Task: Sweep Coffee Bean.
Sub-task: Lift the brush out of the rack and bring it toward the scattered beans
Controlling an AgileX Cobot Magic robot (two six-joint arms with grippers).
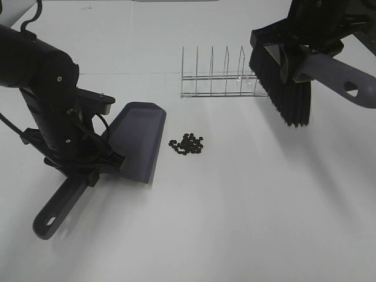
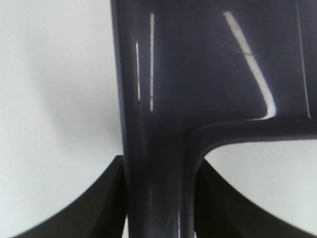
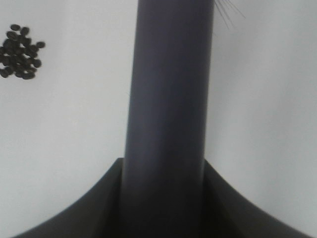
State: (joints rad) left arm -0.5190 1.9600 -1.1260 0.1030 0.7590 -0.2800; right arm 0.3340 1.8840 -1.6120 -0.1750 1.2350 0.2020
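Note:
A small pile of dark coffee beans (image 1: 187, 144) lies on the white table; it also shows in the right wrist view (image 3: 20, 52). The grey-purple dustpan (image 1: 138, 140) rests tilted just left of the pile, its mouth edge toward the beans. My left gripper (image 1: 97, 166) is shut on the dustpan's handle (image 2: 156, 163). My right gripper (image 1: 305, 61) is shut on the grey handle (image 3: 168, 99) of a brush, held in the air at the upper right. The brush's black bristles (image 1: 282, 82) hang down, well above and right of the beans.
A wire dish rack (image 1: 220, 76) stands behind the beans, just left of the brush. The dustpan's long handle end (image 1: 50, 217) with a hang hole points toward the front left. White table (image 1: 247, 205) all around.

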